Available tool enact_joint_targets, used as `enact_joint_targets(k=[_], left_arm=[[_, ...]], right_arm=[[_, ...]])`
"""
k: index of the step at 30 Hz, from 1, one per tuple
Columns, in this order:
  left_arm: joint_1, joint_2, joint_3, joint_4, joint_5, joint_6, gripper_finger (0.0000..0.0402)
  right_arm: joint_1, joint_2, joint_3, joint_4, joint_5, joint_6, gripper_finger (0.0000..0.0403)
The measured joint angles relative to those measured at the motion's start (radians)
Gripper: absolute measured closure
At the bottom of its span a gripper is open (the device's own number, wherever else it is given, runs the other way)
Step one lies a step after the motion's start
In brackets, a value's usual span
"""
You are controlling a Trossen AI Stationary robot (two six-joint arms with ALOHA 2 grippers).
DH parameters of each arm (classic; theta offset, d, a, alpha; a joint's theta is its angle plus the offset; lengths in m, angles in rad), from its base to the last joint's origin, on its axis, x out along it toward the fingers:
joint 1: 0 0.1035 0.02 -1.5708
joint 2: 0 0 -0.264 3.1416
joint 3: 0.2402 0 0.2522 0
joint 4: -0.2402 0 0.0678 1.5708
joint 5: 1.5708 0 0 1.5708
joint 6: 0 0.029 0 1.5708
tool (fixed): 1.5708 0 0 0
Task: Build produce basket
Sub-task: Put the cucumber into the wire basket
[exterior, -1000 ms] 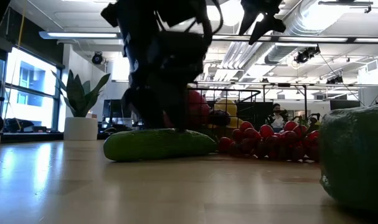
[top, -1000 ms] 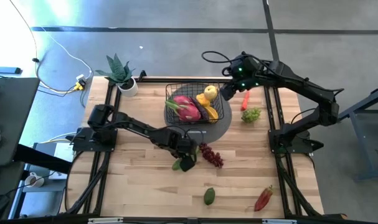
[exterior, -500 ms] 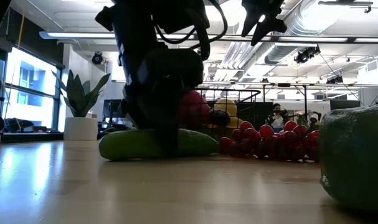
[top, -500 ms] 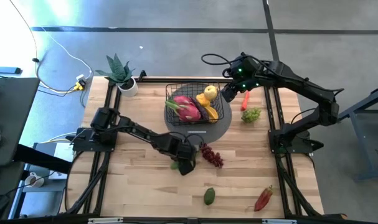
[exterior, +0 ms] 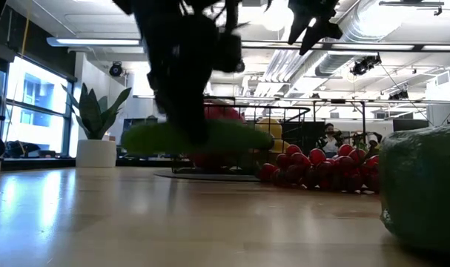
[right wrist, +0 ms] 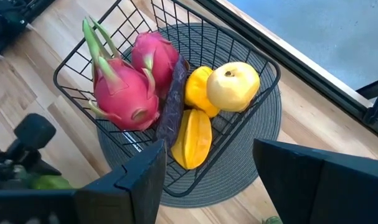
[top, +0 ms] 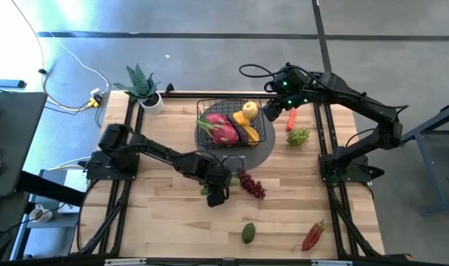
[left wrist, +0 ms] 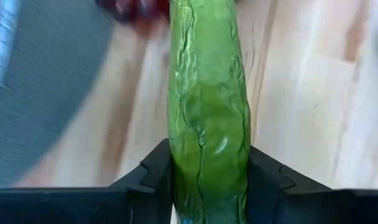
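Gripping cucumber [left wrist: 208,112], clear of tabletop [exterior: 136,222]

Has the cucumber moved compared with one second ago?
Yes. The cucumber, shut in the left gripper, was on the table; now it is lifted, level with the plant pot.

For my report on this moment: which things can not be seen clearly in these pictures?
- Cucumber: high view, mostly hidden under left gripper.
- Right gripper: high view, fingertips too small.
- Basket: low view, contents screened by arm and cucumber.
- Avocado: low view, cut by edge.
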Motion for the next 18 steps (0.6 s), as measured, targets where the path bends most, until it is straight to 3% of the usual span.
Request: enact_joint_targets(k=[18], left_arm=[[0.240, -0.309, 0.001, -0.049, -0.093, 0.492, 0.0277]], right_arm=[[0.002, 0.000, -0.003, -0.009, 0.052, 0.149, 0.0183]])
